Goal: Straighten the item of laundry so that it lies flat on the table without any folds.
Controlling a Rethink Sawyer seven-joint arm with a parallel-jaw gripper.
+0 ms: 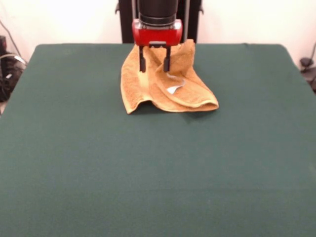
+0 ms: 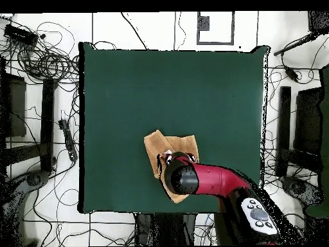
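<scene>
I am holding my claw [image 1: 154,64] over the towel [image 1: 165,81] near the top centre of the front view, just below the top edge of the frame. My two dark fingers [image 1: 142,63] are hanging down apart, with a clear gap between them, so the claw is released and gripping nothing. Orange terry is showing behind the fingers and in the gap between them; I cannot tell whether the tips are touching the cloth or hanging just above it.

The towel is lying crumpled on the table [image 1: 158,177], in the upper middle of the front view. It is folded over on itself: a thick rolled edge is curving along its lower right side to a rounded corner, a flap is sticking out at the lower left, and another part is rising toward the top of the frame behind my claw. A small white tag [image 1: 174,89] is showing on the folds, just below my fingers.

In the overhead view the towel [image 2: 156,146] is lying in the lower middle of the table [image 2: 173,83], and my red arm [image 2: 215,180] is reaching in from the lower right, its dark end covering much of the cloth. The towel's bare corner is poking out to the upper left of the arm's end.
</scene>
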